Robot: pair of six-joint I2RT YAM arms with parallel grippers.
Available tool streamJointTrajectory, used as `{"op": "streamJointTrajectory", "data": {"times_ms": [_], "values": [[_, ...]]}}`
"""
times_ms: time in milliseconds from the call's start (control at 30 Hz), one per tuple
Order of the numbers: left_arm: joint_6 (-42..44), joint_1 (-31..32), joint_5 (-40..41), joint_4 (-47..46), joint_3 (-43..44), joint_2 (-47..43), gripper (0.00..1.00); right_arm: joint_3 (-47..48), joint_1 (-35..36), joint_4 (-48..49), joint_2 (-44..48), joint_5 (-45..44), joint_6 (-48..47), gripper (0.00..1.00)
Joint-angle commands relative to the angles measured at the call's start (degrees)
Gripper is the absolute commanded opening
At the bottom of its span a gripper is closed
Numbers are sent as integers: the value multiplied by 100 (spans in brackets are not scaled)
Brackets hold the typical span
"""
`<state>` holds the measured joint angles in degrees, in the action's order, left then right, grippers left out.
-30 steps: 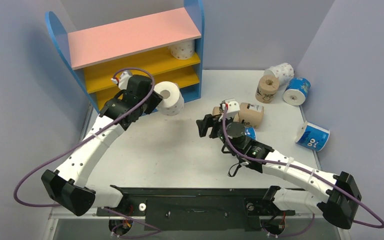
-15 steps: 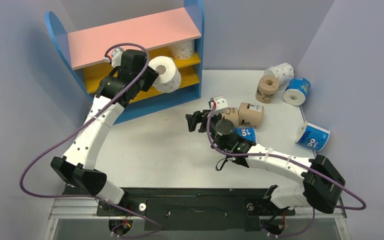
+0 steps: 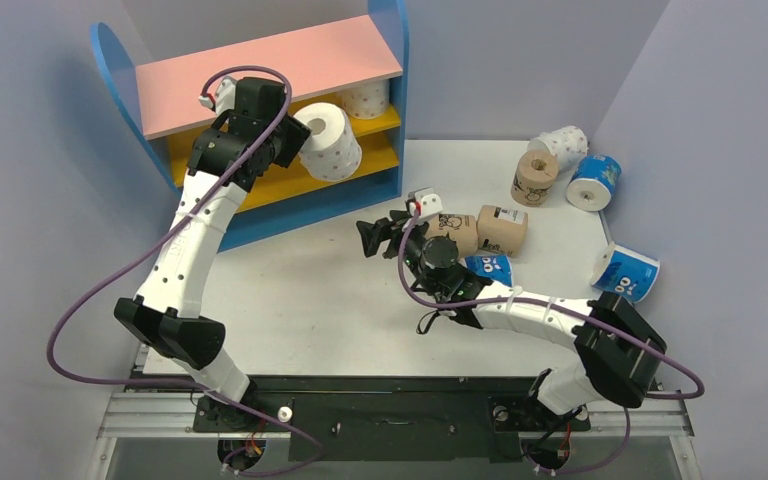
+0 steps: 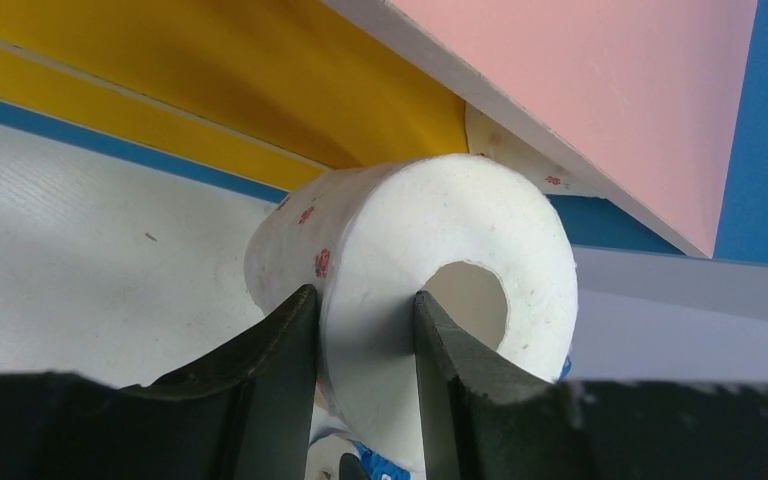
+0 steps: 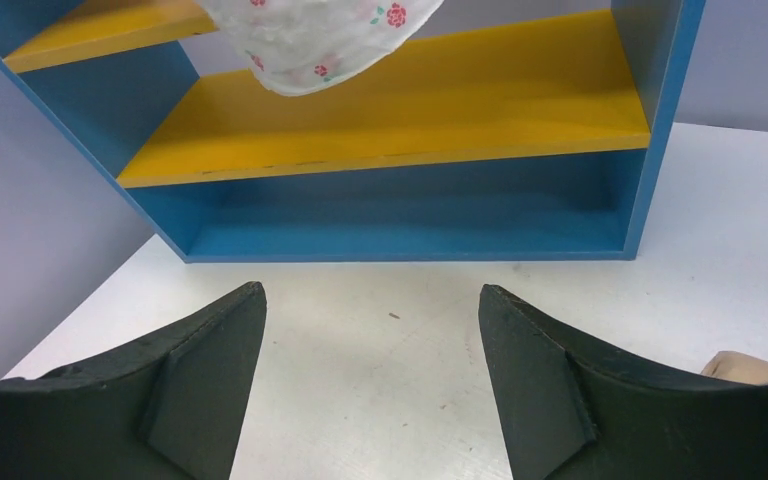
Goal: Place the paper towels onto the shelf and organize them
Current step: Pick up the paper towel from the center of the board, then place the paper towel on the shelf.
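My left gripper is shut on a white dotted roll, one finger in its hollow core, held in front of the shelf at the height of the upper yellow board; the wrist view shows the roll just below the pink top board. Another white dotted roll stands on the upper yellow board at the right. My right gripper is open and empty over the table, facing the shelf's lower boards. Two tan rolls and a blue-and-white roll lie beside the right arm.
At the back right lie a tan roll, a white dotted roll and a blue-and-white roll. Another blue-and-white roll lies at the table's right edge. Grey walls close the table on the left, right and back.
My left arm has lifted the white dotted roll up and back toward the shelf's upper board. My right gripper has moved left, away from the tan rolls, staying open.
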<state>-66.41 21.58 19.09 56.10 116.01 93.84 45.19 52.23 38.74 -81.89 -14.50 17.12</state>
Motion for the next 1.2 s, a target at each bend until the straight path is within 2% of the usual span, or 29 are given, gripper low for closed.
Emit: {"op": "streamJointTrajectory", "data": {"times_ms": [0,433,833,933,1167], "values": [[-181,-84,201,-129,441,67,1,255,41,563,-196,-49,-66,73],[-37,42,134,136,556,60,0,146,-123,397,38,-85,-5,73],[79,321,293,360,319,-167,0,-501,-145,260,710,-207,126,73],[127,364,398,500,513,-106,0,-666,-145,245,880,-289,160,73],[344,422,726,1266,1638,392,0,-928,-151,162,1169,-360,231,73]]}}
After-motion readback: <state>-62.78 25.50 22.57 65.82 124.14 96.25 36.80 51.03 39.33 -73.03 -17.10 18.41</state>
